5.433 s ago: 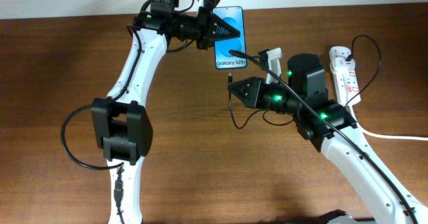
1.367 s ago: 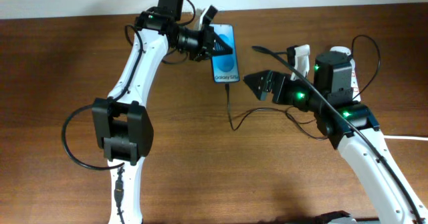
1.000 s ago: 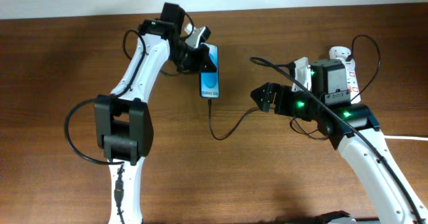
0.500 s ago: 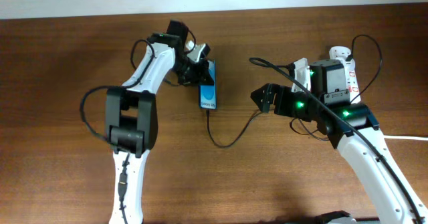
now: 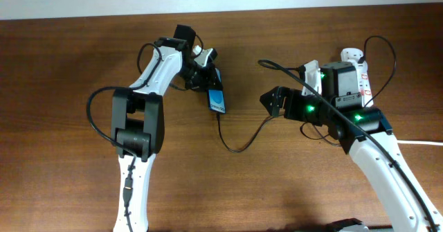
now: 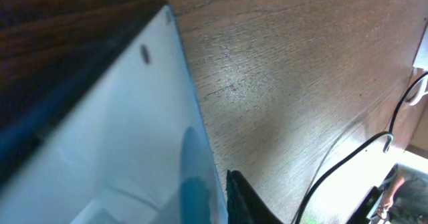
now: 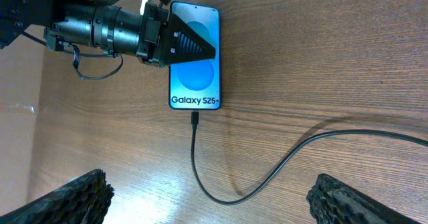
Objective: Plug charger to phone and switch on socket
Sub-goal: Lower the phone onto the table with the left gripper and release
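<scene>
Left gripper (image 7: 187, 47) releases phone (image 7: 195, 83), charger (image 7: 192, 147) plugged in — right gripper (image 5: 271, 102) (spread) apart

bare table (image 7: 301, 63) lies open; the charger (image 7: 192, 150) loops out from the phone (image 7: 195, 83).

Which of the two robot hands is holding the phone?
The left gripper, now letting go of the phone; the right gripper hangs open and empty.

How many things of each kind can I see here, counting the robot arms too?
robot arms: 2
phone: 1
black cable: 1
white power strip: 1
Total: 5
</scene>
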You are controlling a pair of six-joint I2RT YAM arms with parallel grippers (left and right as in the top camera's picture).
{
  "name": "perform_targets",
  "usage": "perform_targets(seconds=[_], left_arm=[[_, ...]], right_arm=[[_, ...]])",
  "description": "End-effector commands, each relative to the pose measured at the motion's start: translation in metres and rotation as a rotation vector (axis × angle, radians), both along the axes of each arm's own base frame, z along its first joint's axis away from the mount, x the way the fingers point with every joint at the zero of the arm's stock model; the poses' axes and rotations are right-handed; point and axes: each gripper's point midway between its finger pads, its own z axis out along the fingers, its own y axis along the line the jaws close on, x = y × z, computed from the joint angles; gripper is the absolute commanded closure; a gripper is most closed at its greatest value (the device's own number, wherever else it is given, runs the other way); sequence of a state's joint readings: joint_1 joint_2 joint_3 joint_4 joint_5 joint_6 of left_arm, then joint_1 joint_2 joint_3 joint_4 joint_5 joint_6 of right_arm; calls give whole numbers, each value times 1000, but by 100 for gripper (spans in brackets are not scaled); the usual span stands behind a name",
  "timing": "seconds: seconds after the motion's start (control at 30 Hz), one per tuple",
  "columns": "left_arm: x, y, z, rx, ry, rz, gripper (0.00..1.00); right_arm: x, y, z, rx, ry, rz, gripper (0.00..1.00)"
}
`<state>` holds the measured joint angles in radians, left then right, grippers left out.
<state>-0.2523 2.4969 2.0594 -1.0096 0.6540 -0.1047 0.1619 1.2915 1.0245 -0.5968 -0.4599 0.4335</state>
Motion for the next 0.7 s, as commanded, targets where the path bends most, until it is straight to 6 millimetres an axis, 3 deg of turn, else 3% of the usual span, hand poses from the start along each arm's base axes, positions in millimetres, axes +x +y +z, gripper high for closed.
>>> perform_targets(seconds=[0.0,0.17,0.37,0.4,0.6,0.67], left_arm=[[0,0,-3,-2,-2,-10,71],[0,5,-7,35,-4,-5,51],[5,40,-27,266,-35,18,35],[5,47,-30,311,-39,21,23],[10,68,-35,435,-66,32,18],[21,82,-16,513,-112,50,13]], right_arm=[[5,-3,2,-14,-15,-6,2],[5,-3,2,-14,-15,-6,1],[4,-3,2,-23,-24,7,2],[4,-3,2,-28,-26,12,2],[3,-3,1,-32,-26,18,2],[2,-4,1,-50,-37,39,2]])
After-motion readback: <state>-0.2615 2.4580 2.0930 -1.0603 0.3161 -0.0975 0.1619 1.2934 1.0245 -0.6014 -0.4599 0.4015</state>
